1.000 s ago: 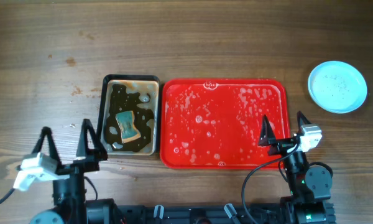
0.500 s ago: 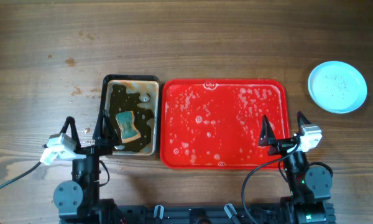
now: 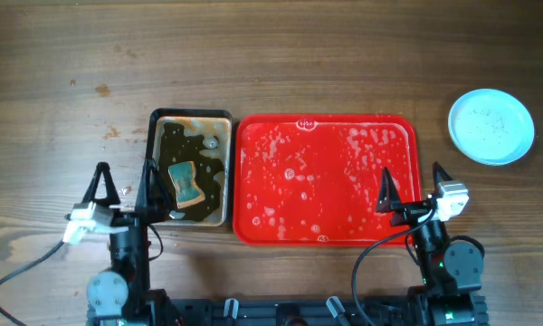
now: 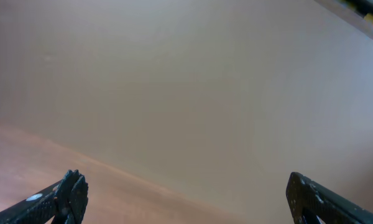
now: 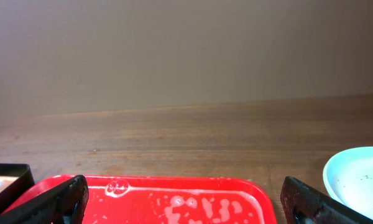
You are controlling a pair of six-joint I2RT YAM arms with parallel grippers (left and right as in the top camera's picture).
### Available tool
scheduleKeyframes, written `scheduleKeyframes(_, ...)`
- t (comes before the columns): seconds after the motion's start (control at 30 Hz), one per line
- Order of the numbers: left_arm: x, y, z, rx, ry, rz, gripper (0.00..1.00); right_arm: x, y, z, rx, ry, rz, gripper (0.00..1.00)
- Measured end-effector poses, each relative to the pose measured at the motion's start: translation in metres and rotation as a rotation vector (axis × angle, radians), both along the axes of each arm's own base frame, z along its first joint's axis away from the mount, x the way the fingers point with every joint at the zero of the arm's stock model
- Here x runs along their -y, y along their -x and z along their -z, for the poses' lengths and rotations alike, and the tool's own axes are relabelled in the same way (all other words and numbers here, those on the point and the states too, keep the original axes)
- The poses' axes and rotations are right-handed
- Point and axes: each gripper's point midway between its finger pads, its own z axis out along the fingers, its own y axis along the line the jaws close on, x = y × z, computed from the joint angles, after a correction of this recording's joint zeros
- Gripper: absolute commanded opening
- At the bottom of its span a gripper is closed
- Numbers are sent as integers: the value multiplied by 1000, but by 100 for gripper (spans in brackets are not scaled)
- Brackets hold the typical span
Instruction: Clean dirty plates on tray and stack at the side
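Overhead, the red tray (image 3: 326, 186) lies at the middle of the table (image 3: 253, 54) toward its front edge. It is bare of crockery and speckled with wet, soapy patches. The plates (image 3: 490, 126) show as a single pale-blue disc well apart from the tray, near the table's right edge. Whether that is one plate or several stacked cannot be told from above, and the right wrist view catches only a slice of its rim. Touching or just beside the tray's left edge sits a dark pan (image 3: 191, 114) of brownish liquid with a sponge (image 3: 186, 184) lying in it. The left gripper (image 3: 125, 174) stands by the pan's front left corner, fingers spread wide and holding nothing; its wrist view shows only wall and a strip of wood between the tips. The right gripper (image 3: 411, 177) stands over the tray's front right corner, equally wide and empty. With nothing on the tray and both arms close to the front edge, the washing and stacking look finished, or very nearly. If a plate is unaccounted for, the next move calls for finding it first. Otherwise little is needed beyond keeping clear of the pile and the pan so neither is knocked.
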Motion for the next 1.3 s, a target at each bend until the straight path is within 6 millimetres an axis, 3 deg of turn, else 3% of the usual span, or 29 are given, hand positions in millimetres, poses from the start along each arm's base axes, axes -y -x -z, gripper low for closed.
scheduleKeyframes(0.13,0,-12,75,-303,13,1,100,0,0,0,0,0,0,100)
scheduleKeyframes(0.2,0,-12,96,-385,16,3,100,0,0,0,0,0,0,99)
scheduleKeyframes(1.3,0,-12,96,-385,15,3,100,0,0,0,0,0,0,100)
